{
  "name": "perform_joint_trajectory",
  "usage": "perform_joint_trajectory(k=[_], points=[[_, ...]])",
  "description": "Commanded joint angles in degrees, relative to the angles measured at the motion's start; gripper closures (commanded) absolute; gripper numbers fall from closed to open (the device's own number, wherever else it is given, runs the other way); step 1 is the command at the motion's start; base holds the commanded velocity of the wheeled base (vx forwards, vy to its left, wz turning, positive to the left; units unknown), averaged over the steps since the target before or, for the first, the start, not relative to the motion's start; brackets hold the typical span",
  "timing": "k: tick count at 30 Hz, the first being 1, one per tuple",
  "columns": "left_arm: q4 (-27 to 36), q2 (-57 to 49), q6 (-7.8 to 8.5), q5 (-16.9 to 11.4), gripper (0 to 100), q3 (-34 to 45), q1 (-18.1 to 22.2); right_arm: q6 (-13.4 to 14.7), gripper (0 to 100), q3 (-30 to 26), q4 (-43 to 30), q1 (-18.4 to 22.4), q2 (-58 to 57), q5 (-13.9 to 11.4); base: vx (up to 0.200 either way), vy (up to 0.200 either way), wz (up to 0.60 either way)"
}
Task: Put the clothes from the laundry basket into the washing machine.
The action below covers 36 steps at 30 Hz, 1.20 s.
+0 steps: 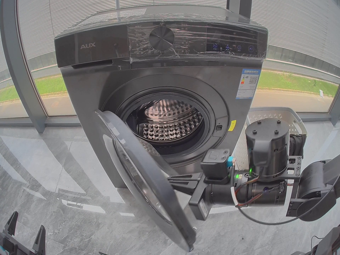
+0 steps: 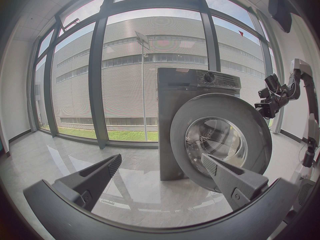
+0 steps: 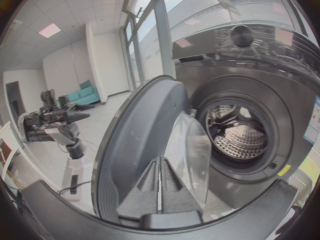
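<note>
Washing machine [image 1: 159,71] open, drum [image 1: 166,121] bare: loading not begun.
Right claw [image 3: 159,160], pressed together, at the door [image 1: 141,181]; left claw [image 2: 160,159] spread; next, reach the laundry basket [image 1: 283,114] (contents hidden).

Glossy grey marble floor [image 1: 53,167], tall dark-framed windows [image 2: 123,67], grass strip [image 1: 49,85] outside, teal sofa [image 3: 83,94], white tiled ceiling [image 3: 66,10]

grey washing machine [image 1: 159,71], door [image 1: 141,177] swung open, white laundry basket [image 1: 275,114] beside it

Black ribbed right claw [image 3: 160,164]; white cable [image 1: 233,195]
</note>
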<state>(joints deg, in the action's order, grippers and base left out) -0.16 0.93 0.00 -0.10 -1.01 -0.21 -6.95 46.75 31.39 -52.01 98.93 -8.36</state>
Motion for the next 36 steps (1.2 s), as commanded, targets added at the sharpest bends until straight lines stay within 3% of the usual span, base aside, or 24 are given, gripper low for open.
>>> perform_joint_trajectory(k=[1, 7, 13, 14, 19, 25, 27, 33, 36], points=[[0.0, -0.9, 0.00, 0.0, 0, 0.9, 0.0, 0.0, 100, 2.0, 0.0, -4.5, 2.5, -0.4, 0.000, 0.000, 0.00], [0.0, -0.9, 0.00, 0.0, 0, 0.9, 0.0, 0.2, 100, 8.9, 0.0, -12.7, 6.1, -2.4, 0.000, 0.000, 0.00], [-0.1, -0.9, 0.00, 0.0, 0, 0.9, 0.0, 0.8, 100, 9.8, 0.0, -14.2, 6.8, -2.6, 0.000, 0.000, 0.00], [0.0, -0.9, 0.00, 0.0, 0, 0.9, 0.0, 0.6, 100, 9.8, 0.1, -14.8, 6.7, -4.0, 0.000, 0.000, 0.00], [0.0, -0.9, 0.00, 0.0, 0, 0.9, 0.0, 0.9, 100, 9.3, 0.1, -14.6, 4.9, -3.5, 0.000, 0.000, 0.00], [0.0, -0.9, 0.00, 0.0, 0, 0.9, 0.0, 1.1, 100, 7.6, 0.1, -11.0, -2.6, 1.1, 0.000, 0.000, 0.00], [0.0, -0.9, 0.00, 0.0, 0, 0.9, 0.0, 1.0, 100, 5.7, 0.1, -8.6, -7.3, 3.7, 0.000, 0.000, 0.00], [0.0, -0.9, 0.00, 0.0, 0, 1.0, 0.0, 0.7, 100, -2.7, 0.0, -0.4, -23.0, 9.9, -0.067, 0.000, 0.00], [0.0, -0.9, 0.00, 0.0, 0, 0.9, 0.0, 0.5, 100, -6.9, 0.0, 3.2, -29.1, 10.8, -0.200, 0.000, 0.00]])
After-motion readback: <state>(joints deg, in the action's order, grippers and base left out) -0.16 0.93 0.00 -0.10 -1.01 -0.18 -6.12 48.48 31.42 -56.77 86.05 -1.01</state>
